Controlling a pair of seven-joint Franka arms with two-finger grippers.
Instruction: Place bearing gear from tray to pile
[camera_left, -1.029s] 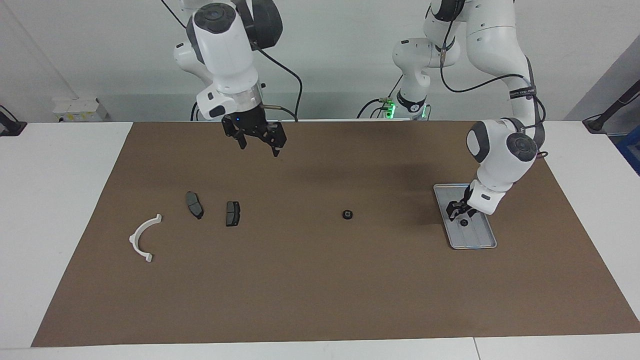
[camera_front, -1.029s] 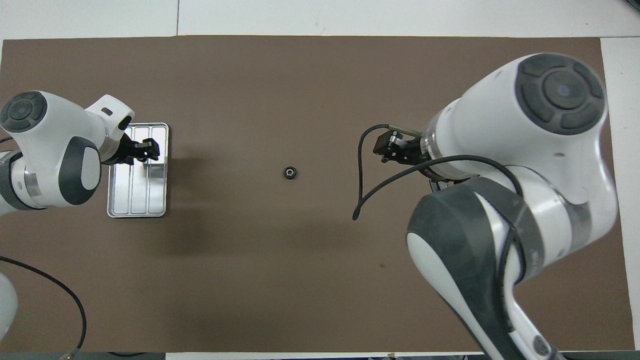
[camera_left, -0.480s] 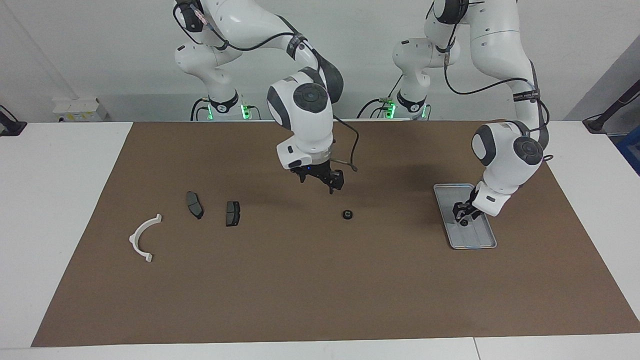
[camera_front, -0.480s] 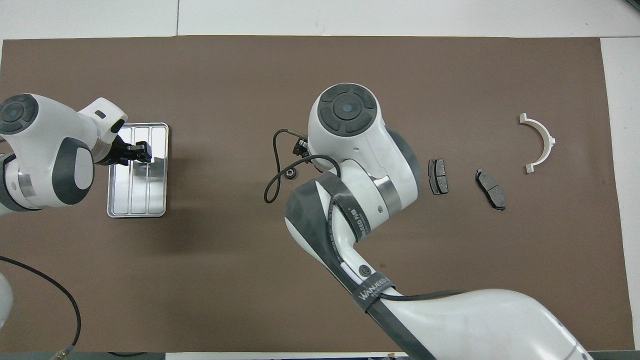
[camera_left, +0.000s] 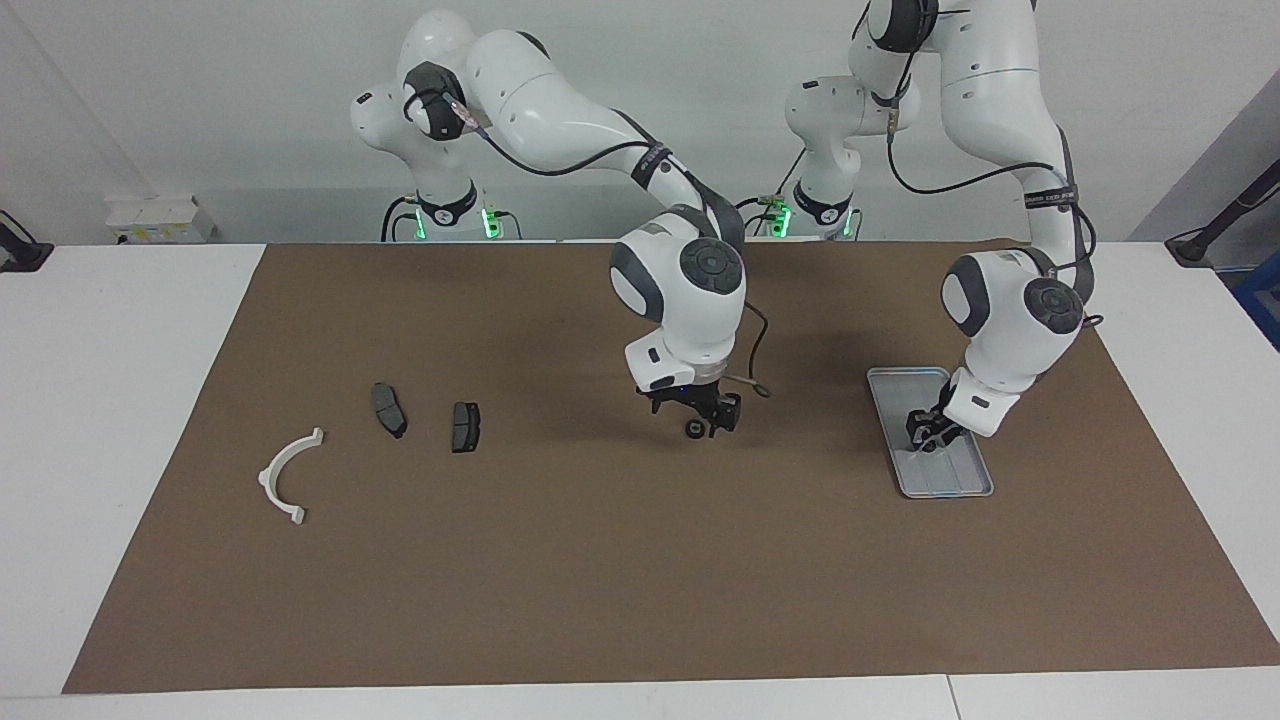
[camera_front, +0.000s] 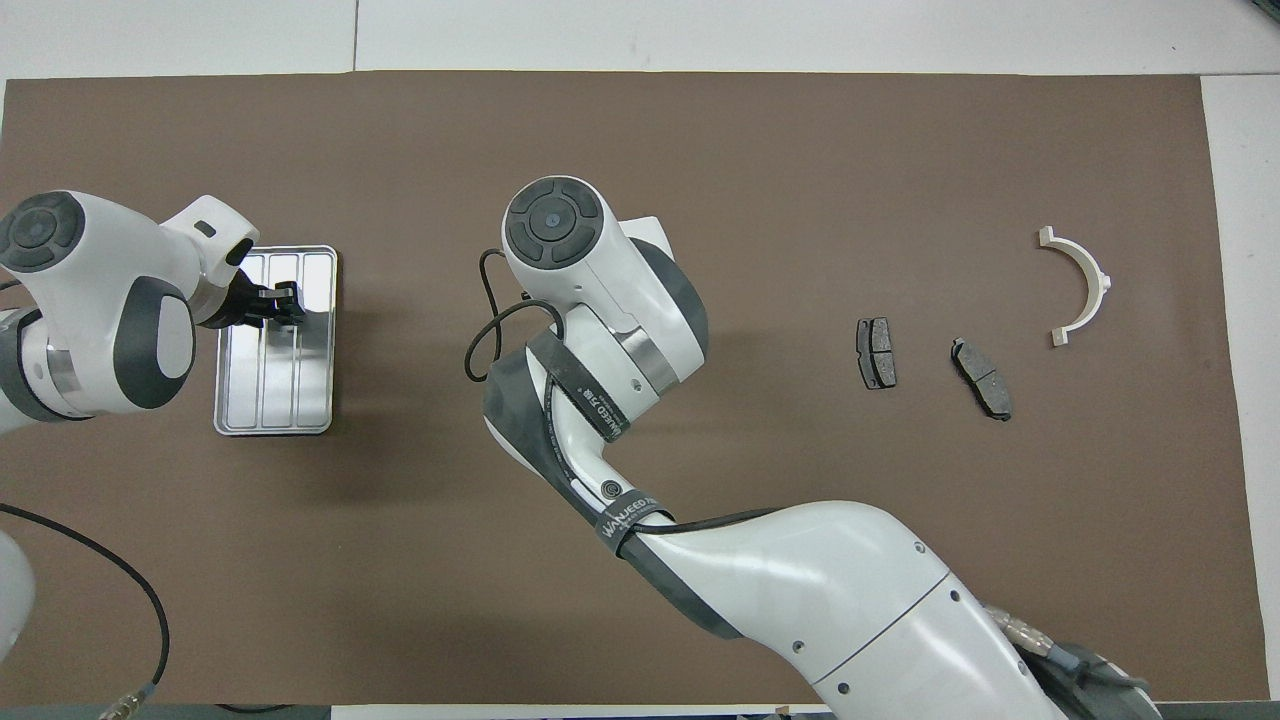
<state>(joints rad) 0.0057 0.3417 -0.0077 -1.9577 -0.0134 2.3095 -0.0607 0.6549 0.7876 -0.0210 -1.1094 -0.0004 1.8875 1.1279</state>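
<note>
So the left gripper (camera_left: 927, 436) is down inside the tray (camera_left: 960, 484), which sits at the left arm's end of the brown mat (camera_left: 600, 580). Its fingers are partly closed around the spot where a small dark part would be, but I honestly can't tell whether they actually have hold of anything – the gripper covers whatever is there. From overhead the gripper (camera_front: 283, 303) sits over the half of the tray (camera_front: 275, 410) farther from the robots.

The right gripper (camera_left: 706, 420) is low over the middle of the mat, jaws wide open, right at a small black bearing gear (camera_left: 692, 429) lying on the mat – not gripping it as far as I can see. In the overhead view that arm's wrist hides both the gripper and the gear.

The pile is well apart, at the right arm's end: two dark brake pads (camera_left: 389, 409) (camera_left: 465, 426) side by side and a white semicircular bracket (camera_left: 287, 478) a bit farther from the robots than them.
</note>
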